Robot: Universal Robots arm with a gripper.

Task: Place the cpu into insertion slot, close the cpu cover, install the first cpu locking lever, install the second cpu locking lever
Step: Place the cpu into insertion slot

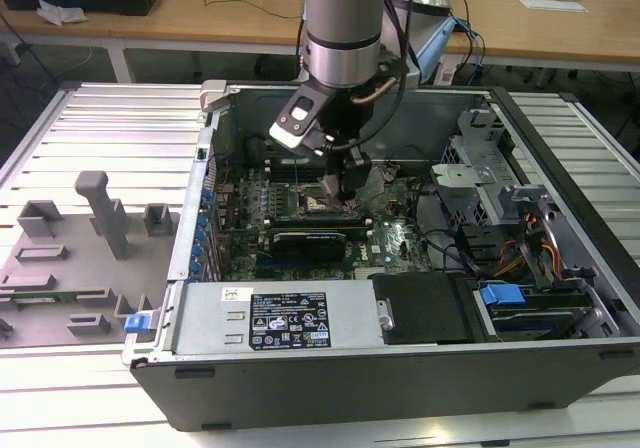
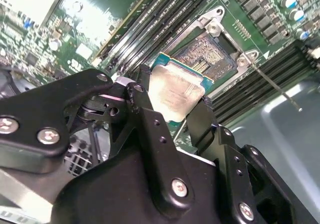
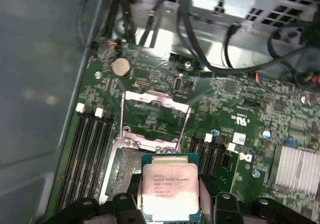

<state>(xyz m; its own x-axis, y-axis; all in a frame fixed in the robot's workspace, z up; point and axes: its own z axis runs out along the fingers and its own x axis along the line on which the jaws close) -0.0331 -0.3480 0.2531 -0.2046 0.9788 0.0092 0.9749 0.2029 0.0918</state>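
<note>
My hand (image 1: 340, 200) hung inside the open computer case (image 1: 350, 378), over the middle of the motherboard (image 1: 400, 238); in the exterior view a grey fixture tray (image 1: 70, 258) lay at nine o'clock of the case on the slatted worktop (image 1: 100, 118). In the second wrist view its black fingers (image 2: 150, 114) were pinching the cpu (image 2: 177, 91) by opposite edges, silvery top up, over the edge of the bare socket (image 2: 207, 54) and not seated. In the first wrist view the cpu cover (image 3: 155, 98) stood swung open beyond the socket.

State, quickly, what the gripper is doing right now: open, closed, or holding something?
Gripper: closed, holding the cpu.
</note>
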